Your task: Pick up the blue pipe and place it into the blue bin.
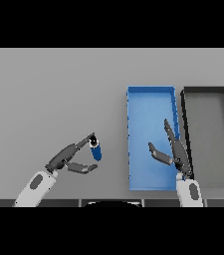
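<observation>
The short blue pipe (97,150) lay on the grey table (49,99) just left of the shallow blue rectangular bin (151,94). The left hand (68,158) reached toward it, fingers spread, fingertips touching its top end. The right hand (175,152) hovered over the bin, fingers apart. A dark grey tray (206,90) sat right of the bin.

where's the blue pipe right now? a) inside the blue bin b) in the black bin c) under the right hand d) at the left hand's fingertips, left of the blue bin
d: the blue pipe sits at the tips of the left hand, clear of the blue bin to its right; the right hand is over that bin with open fingers and holds nothing.
</observation>
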